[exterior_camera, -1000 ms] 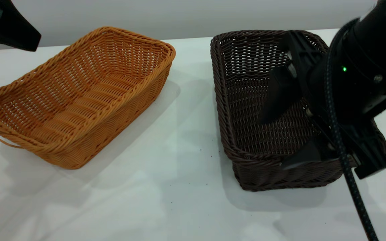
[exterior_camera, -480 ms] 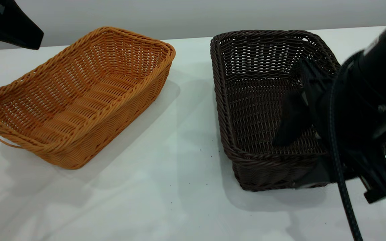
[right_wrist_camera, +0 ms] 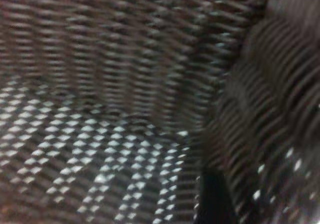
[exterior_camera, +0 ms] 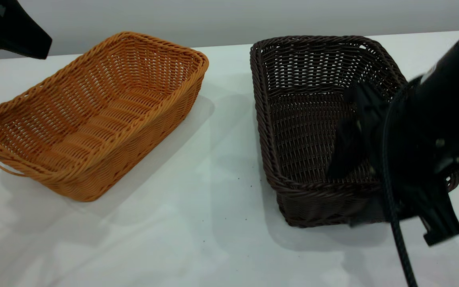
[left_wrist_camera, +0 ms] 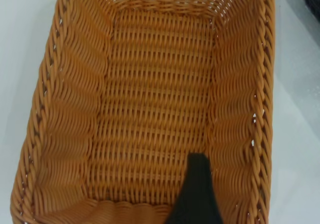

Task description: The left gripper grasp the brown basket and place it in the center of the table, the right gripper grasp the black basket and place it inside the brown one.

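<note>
Straddling the near-right rim of the black basket point(exterior_camera: 313, 131), right gripper point(exterior_camera: 353, 191) is partly open, one finger inside, one outside, holding nothing yet. Brown basket point(exterior_camera: 90, 115) sits left on the table point(exterior_camera: 213, 247); left gripper point(left_wrist_camera: 197, 194) hovers above it, open.

Exterior camera: we look from in front of the rig, raised and angled down across the white bench point(exterior_camera: 197, 247) toward the grey back wall, at mid range, with both baskets fully in frame. The brown basket point(exterior_camera: 94, 115) sits left, the black basket point(exterior_camera: 313, 127) right.

Left wrist camera: we look almost straight down from above into the brown basket point(left_wrist_camera: 155, 103); it fills the frame, bench showing along both edges. Shared with the exterior view: that basket's interior and rim.

Right wrist camera: very close, low inside the black basket point(right_wrist_camera: 110, 68), facing its woven wall and floor. Shared with the exterior view: that basket's interior.
</note>
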Controlling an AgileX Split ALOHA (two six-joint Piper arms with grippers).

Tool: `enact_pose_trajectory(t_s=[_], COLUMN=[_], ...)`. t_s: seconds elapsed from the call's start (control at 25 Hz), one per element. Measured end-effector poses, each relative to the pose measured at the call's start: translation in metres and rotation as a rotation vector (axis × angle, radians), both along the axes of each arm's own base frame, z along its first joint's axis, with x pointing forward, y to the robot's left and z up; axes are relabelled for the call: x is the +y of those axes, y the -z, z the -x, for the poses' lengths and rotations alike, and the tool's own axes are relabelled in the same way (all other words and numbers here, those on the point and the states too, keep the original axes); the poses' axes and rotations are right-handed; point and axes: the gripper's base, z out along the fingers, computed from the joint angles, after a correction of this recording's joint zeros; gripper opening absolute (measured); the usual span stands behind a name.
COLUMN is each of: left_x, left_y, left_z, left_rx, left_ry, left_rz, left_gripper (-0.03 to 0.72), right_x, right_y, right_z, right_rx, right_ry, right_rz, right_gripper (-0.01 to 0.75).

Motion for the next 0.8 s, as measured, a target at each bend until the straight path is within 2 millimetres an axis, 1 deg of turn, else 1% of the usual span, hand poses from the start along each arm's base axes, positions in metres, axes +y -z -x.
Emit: enact_pose_trajectory(t_s=[0.32,0.44,0.68,0.8], left_x=[0.000,-0.001,-0.001,-0.001], left_y=[0.000,0.001,0.001,0.001], left_z=[0.001,0.002,0.002,0.002], left_rx=[0.011,0.022,0.023,0.028], left_ry=[0.005,0.010,0.011,0.013], left_rz=[0.001,0.002,0.001,0.001], left_gripper=[0.530,0.530,0.530,0.530], right_x=[-0.001,-0.001,-0.002,-0.002], right_y=[0.018,0.024,0.025,0.027], right_z=[-0.007,-0.007,-0.011,-0.014], right_rx=[-0.031,-0.017,-0.050,-0.072], right_ry=[0.028,0.029,0.049,0.067], right_rz=[0.037,0.052,0.051,0.052], right_gripper=[0.440,0.440,0.439,0.422])
